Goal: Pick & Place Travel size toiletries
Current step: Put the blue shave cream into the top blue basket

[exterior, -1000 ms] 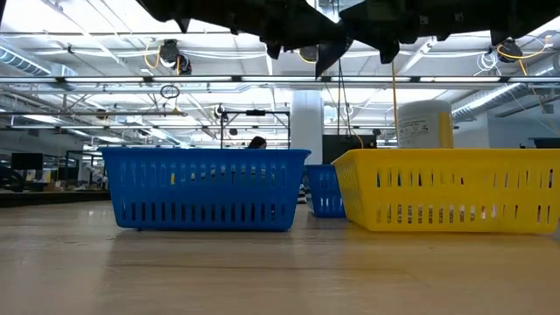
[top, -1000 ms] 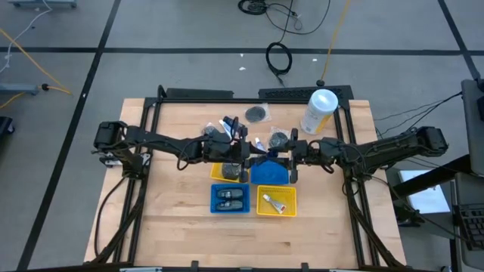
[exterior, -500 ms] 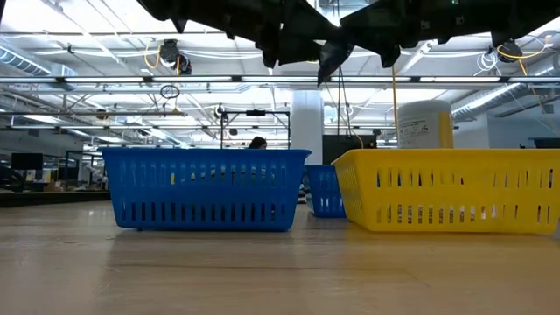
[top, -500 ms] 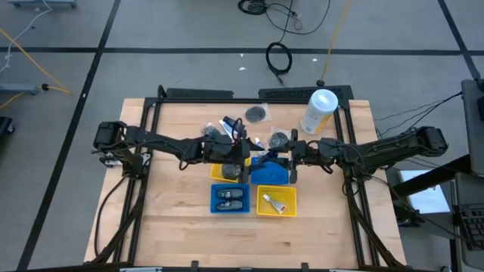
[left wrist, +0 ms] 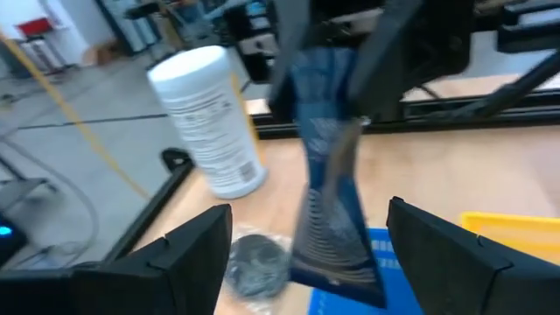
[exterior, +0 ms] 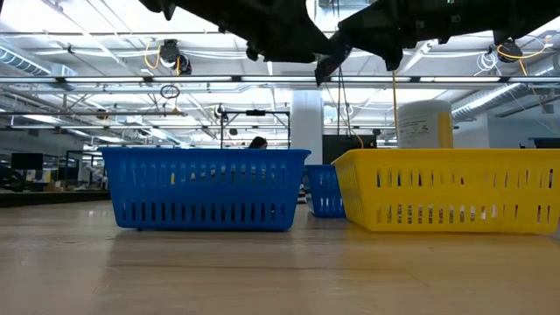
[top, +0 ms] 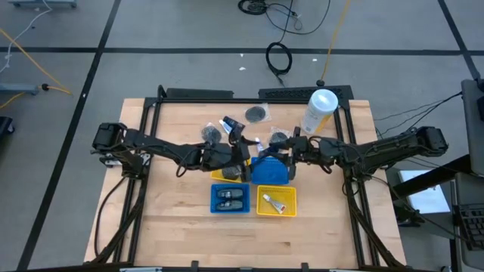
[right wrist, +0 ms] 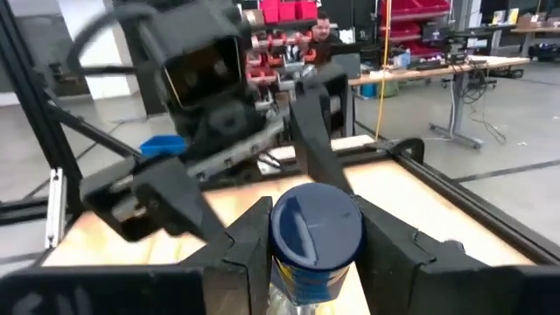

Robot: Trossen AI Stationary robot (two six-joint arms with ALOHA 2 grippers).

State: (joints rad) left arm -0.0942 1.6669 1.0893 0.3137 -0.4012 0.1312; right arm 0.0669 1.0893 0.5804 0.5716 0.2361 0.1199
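Observation:
A blue tube [left wrist: 328,192] hangs upright between the two arms, above the far blue tray [top: 274,175]. My right gripper [right wrist: 315,236] is shut on its upper end. My left gripper [left wrist: 311,213] is open, with a finger on either side of the tube's lower part, touching nothing. More toiletries lie on the far part of the table: round grey packets [top: 257,113] and a white tube [top: 229,123]. Dark bottles lie in the near blue tray [top: 229,198]. A white tube lies in the near yellow tray [top: 277,200]. My right gripper pinches the blue tube's round upper end [right wrist: 315,229] between its two fingers. The fingers [right wrist: 249,241] lie level and come from the table's right side, across the tube. The tube hangs below them, its flat wide end [left wrist: 337,262] down, clear of the tray.
A tall white canister [top: 319,111] stands at the far right of the table. Four square trays, blue and yellow, sit in a block at the table's middle, among them the far yellow tray [top: 224,174]. Black frame rails [top: 249,96] run along the table's edges.
My left gripper has opened and let go of the blue tube, and its wrist has swung round a little. The tube stays hanging from my right gripper, which has kept its place.

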